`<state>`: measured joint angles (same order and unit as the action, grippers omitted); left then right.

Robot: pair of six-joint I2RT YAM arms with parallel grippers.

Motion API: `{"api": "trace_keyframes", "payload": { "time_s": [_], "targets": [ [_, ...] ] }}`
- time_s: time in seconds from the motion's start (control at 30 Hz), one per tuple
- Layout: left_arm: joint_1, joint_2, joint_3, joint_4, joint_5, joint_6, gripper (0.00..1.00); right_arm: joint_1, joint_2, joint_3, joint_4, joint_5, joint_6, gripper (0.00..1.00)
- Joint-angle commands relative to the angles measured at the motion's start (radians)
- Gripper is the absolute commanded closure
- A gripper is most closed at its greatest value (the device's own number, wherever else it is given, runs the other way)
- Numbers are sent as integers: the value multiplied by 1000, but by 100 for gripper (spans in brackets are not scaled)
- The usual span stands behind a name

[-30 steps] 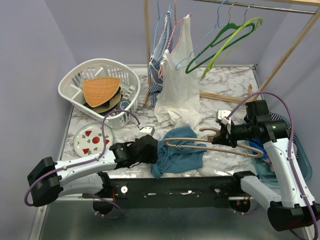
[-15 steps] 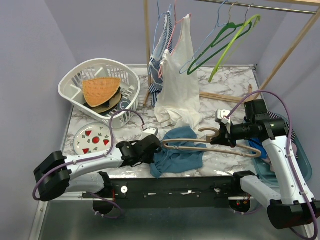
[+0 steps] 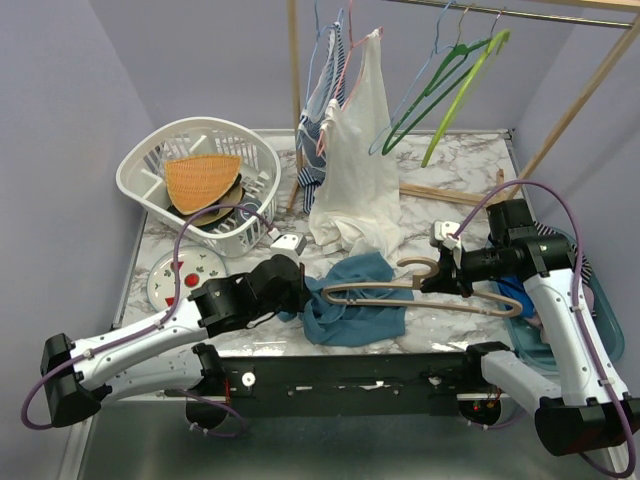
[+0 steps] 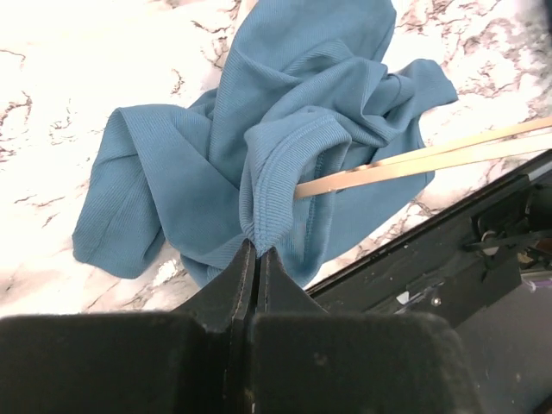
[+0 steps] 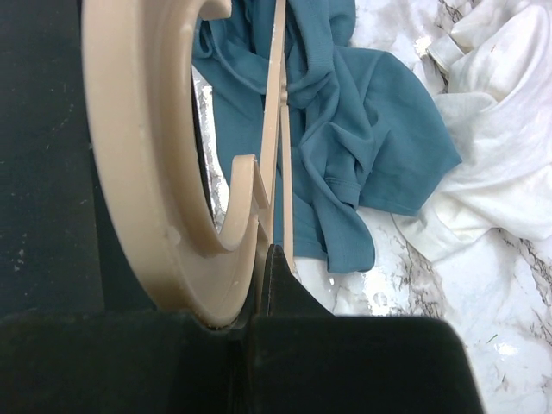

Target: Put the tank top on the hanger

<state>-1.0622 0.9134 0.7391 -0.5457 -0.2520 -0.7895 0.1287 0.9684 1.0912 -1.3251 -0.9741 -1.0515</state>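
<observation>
Lavender walls point(image 3: 60, 100) (plain), marble table point(image 3: 470, 160), wooden rack point(image 3: 293, 60).

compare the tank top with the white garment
The tank top is teal-blue; the white garment is cream. The tank top lies crumpled on the table, pinched by the left claw; the white garment hangs from the rack, its hem pooled on the table. The tank top is smaller than the white garment. Both are soft fabric.

The left arm point(image 3: 140, 340) and right arm point(image 3: 572, 330) are wearing white shells with black joints. Purple cables point(image 3: 520, 184) are trailing back from the jaws of the matte-black left gripper point(image 4: 256, 250) and right gripper point(image 5: 261, 259).
</observation>
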Motion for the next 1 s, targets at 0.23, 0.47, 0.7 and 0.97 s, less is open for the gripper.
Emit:
{"api": "trace_keyframes", "payload": {
  "time_s": [0.23, 0.47, 0.7, 0.97],
  "targets": [
    [4, -33, 198, -132, -50, 114, 100, -8, -31, 53, 75, 116, 132, 100],
    [4, -22, 338, -218, -119, 220, 100, -8, -69, 153, 87, 132, 183, 99],
    [45, -21, 110, -163, -170, 185, 100, -9, -102, 197, 30, 92, 160, 99],
    [148, 48, -107, -14, -118, 96, 87, -8, -114, 116, 44, 66, 159, 100]
  ]
}}
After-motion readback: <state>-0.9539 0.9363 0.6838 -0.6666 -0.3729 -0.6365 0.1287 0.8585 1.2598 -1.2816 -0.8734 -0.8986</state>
